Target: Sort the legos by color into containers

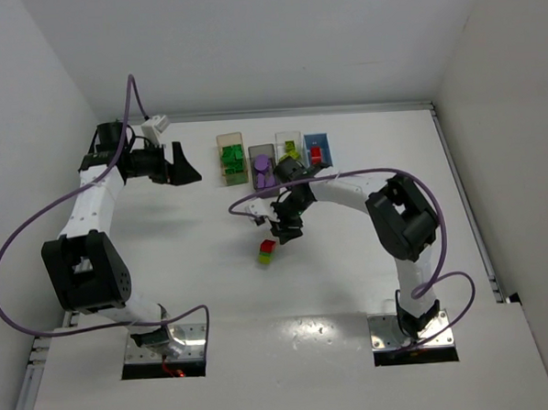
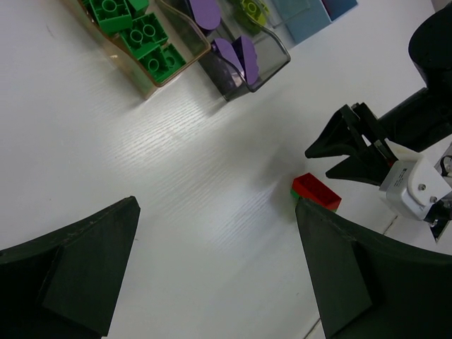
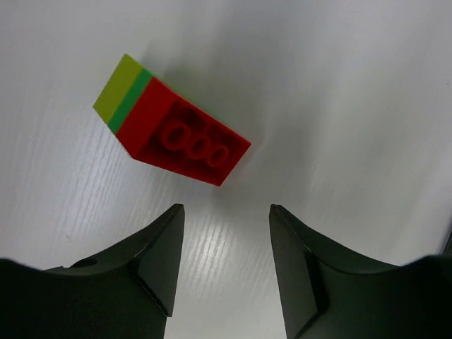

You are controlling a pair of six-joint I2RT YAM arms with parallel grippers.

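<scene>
Right wrist: parted right gripper [image 3: 224,219] near red edge of stacked legos [image 3: 176,134]

White tabletop [image 1: 214,291], faint wood grain; plain white walls [image 1: 275,40] left, back, right; soft even light.

White table [image 1: 167,266], 4 small bins [image 1: 229,138] in a far row, 1 red-green-lime lego stack [image 1: 267,251] nearer

One stack outside four filled bins.
Red-green-lime stack [image 1: 267,251] lies tipped on the worktop [image 1: 167,266]; tan bin [image 1: 229,137] holds green, grey bin [image 1: 261,148] purple, clear bin [image 1: 289,133] lime, blue bin [image 1: 317,137] red.
</scene>
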